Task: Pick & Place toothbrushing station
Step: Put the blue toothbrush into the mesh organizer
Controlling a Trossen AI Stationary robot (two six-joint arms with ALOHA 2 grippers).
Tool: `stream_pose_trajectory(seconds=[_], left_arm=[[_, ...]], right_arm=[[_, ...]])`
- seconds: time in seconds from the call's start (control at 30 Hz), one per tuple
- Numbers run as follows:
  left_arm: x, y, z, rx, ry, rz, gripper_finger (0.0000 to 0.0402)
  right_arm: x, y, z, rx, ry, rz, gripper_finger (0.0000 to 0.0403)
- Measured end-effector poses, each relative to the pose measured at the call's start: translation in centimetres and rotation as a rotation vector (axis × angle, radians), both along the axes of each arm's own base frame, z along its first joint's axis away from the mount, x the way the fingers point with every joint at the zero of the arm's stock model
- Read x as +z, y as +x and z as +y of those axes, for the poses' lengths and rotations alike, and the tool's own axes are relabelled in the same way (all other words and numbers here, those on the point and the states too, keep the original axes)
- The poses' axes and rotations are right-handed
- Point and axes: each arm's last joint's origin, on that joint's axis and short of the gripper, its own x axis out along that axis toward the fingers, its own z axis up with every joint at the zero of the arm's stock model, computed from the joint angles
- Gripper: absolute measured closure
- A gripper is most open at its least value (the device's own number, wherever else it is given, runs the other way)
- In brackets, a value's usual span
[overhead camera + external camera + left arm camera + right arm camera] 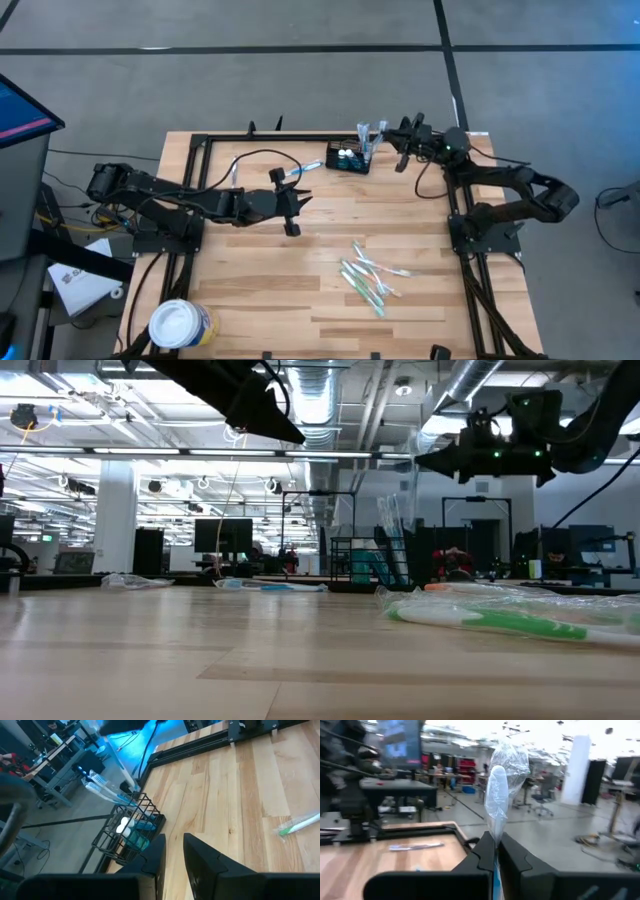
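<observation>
Right tool (496,851) is clenched on a wrapped toothbrush (497,795), over the toothbrushing station (348,158) at the desk's (300,260) far edge. I'd worry the wrapper snags the mesh and tips the caddy. Left tool (297,201) waits mid-desk, slightly parted, holding nothing.

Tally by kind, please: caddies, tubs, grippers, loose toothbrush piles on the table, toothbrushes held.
caddy: 1
white tub: 1
grippers: 2, left gripper and right gripper
toothbrush pile: 1
wrapped toothbrush held by the right gripper: 1
Total: 6
</observation>
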Motion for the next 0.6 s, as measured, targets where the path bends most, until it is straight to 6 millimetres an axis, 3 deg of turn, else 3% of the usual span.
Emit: stream_pose_trajectory(seconds=[0.37,0.6], left_arm=[[0.0,0.0,0.0,0.0,-0.001,-0.001,0.034],[0.0,0.0,0.0,0.0,-0.001,-0.001,0.034]], right_arm=[[-2.1,0.9,-1.3,0.015,0.021,-0.058,0.0403],[-1.3,0.7,-1.1,0.038,-0.005,-0.092,0.0403]])
